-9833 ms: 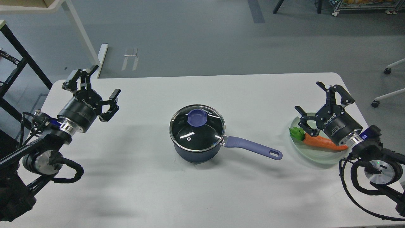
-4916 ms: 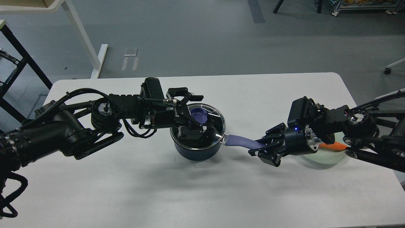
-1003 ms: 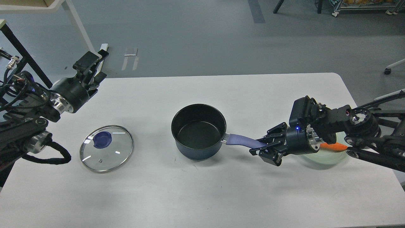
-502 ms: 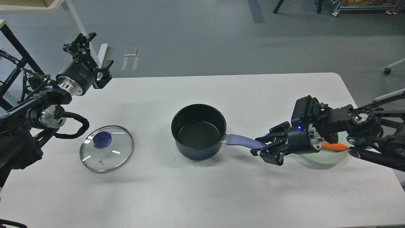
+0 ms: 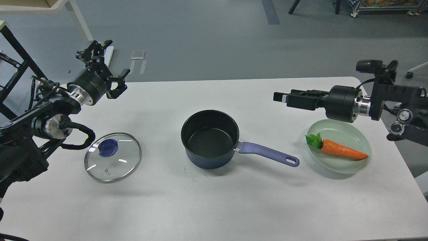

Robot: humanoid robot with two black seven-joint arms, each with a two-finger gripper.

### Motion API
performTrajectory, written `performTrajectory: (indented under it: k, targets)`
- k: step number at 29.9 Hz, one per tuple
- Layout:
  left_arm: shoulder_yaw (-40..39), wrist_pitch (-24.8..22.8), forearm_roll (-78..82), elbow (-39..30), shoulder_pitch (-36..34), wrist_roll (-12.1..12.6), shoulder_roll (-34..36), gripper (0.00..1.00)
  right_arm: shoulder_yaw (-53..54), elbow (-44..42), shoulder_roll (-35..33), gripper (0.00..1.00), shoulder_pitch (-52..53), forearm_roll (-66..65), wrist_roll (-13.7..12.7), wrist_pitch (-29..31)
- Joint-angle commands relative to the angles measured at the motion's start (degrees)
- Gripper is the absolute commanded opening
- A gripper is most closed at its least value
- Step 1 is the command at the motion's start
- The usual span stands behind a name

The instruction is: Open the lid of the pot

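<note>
i am looking down at one pot (image 5: 210, 139), one lid (image 5: 112, 157), one plate (image 5: 339, 146) bearing one carrot (image 5: 341, 150), and my two grippers, all on or over one white table (image 5: 214, 201). the pot is sitting near the middle of the table, open, showing its black inside and dark navy wall, with its long purple handle (image 5: 267, 155) reaching out to its right toward the plate. the lid is lying flat on the table well to the left of the pot, apart from it, its clear glass ringed by a steel rim, its purple knob (image 5: 108, 147) showing through the glass and a small vent hole nearer me. the plate is resting to the right of the pot, just beyond the handle's end. half a second ago my right gripper (image 5: 284, 97) was at the pot handle, told to open; now it is hanging free above and right of the pot, turned side-on, so i cannot tell whether its fingers are parted. my left gripper (image 5: 112, 67) is hovering far to the upper left of the pot, fingers spread wide and holding nothing, shifted a little toward the pot since then. the pot and lid are lying where they were.
</note>
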Motion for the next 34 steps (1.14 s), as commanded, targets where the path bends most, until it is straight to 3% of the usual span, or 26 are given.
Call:
performTrajectory:
  k: [1,8,13,15,20,22,34]
  targets:
    - [0.01,-0.31,0.04,-0.01,0.14,-0.34,-0.15,0.99,4.78,-0.40,0.28,0.99,-4.13,19.10,0.02,-3.47]
    - [-0.17,-1.45,0.04,-0.18,0.93,-0.78,-1.38,0.99,16.21,-10.22,7.12,0.99,-14.68,46.63,0.02,-6.90]
    - [-1.14,-1.63,0.12,-0.44,2.33,-0.69,-2.17,0.99,25.87,-15.70,12.76,0.99,-23.20,54.13,0.02,-5.24]
    - [-1.22,-1.63,0.13,-0.44,2.69,-0.69,-2.70,0.99,29.04,-15.61,13.11,0.99,-26.72,54.22,0.02,-0.69]
    - [-2.89,-1.63,0.30,-0.62,4.44,-0.43,-3.75,0.99,30.73,-18.85,13.91,0.99,-30.16,55.54,0.02,18.55]
    - [-3.33,-1.63,0.39,-0.62,4.80,-0.34,-3.93,0.99,30.73,-20.09,13.55,0.99,-30.25,56.07,0.02,22.87]
    - [-3.51,-1.63,0.65,-0.71,4.80,-0.78,-3.67,0.99,32.83,-20.27,12.41,0.99,-31.39,56.07,0.02,23.41]
